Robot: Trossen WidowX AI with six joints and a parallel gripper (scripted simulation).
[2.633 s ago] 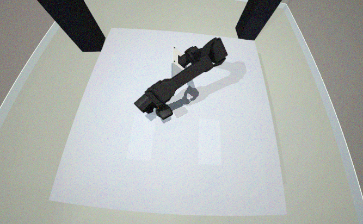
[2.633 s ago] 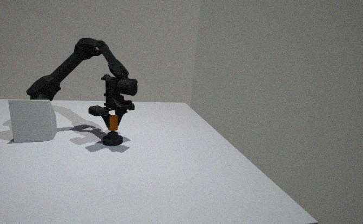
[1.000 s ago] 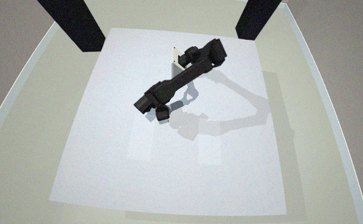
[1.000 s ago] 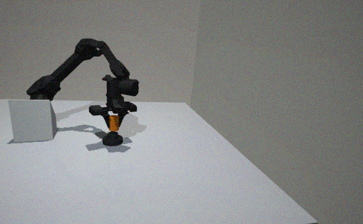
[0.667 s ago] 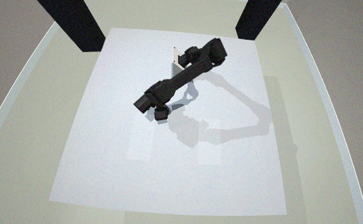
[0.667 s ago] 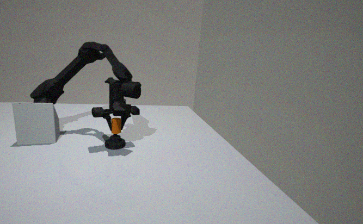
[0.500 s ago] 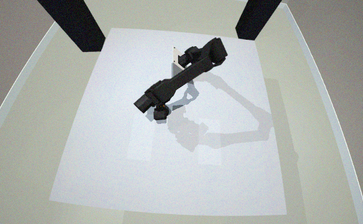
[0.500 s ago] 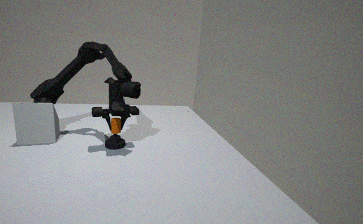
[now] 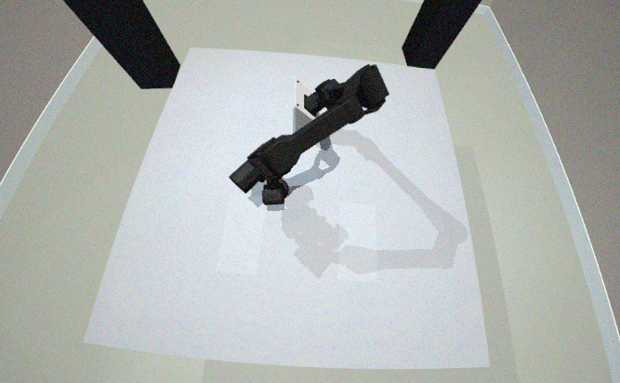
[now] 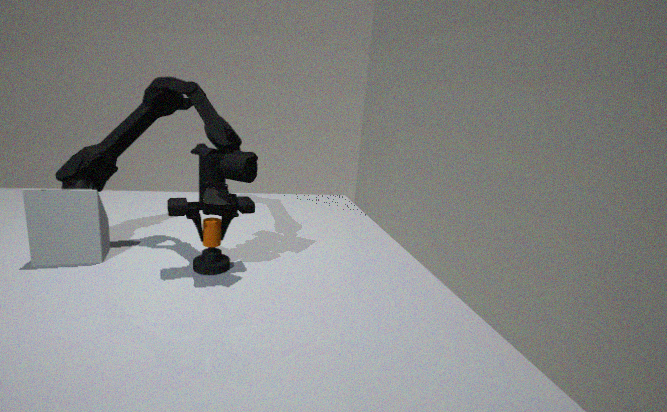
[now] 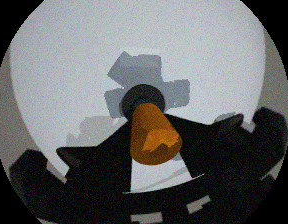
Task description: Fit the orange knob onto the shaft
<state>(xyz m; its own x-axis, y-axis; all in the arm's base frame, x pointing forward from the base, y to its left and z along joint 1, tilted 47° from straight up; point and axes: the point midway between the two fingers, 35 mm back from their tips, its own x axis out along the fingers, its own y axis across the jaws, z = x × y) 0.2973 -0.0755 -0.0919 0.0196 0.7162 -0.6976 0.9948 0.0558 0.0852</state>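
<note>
The orange knob [image 10: 211, 233] [image 11: 154, 137] is an upright cylinder in the exterior view and the wrist view; the top view shows at most a speck of it. My gripper [image 10: 212, 239] [image 11: 147, 119] is shut on the knob, one finger on each side, and points down. The dark round pedestal [image 10: 211, 264] [image 11: 141, 92] stands directly under the knob. The knob's lower end is just above the pedestal's raised middle, not down on its wide base. The shaft is not visible apart from the dark pedestal, and the knob's hole and both flat sides are hidden.
A pale box [image 10: 61, 227] [image 9: 298, 95] stands near the arm's base, left of the pedestal in the exterior view. The arm covers the pedestal in the top view. Two black posts [image 9: 126, 43] [image 9: 438, 33] stand at the table's far side.
</note>
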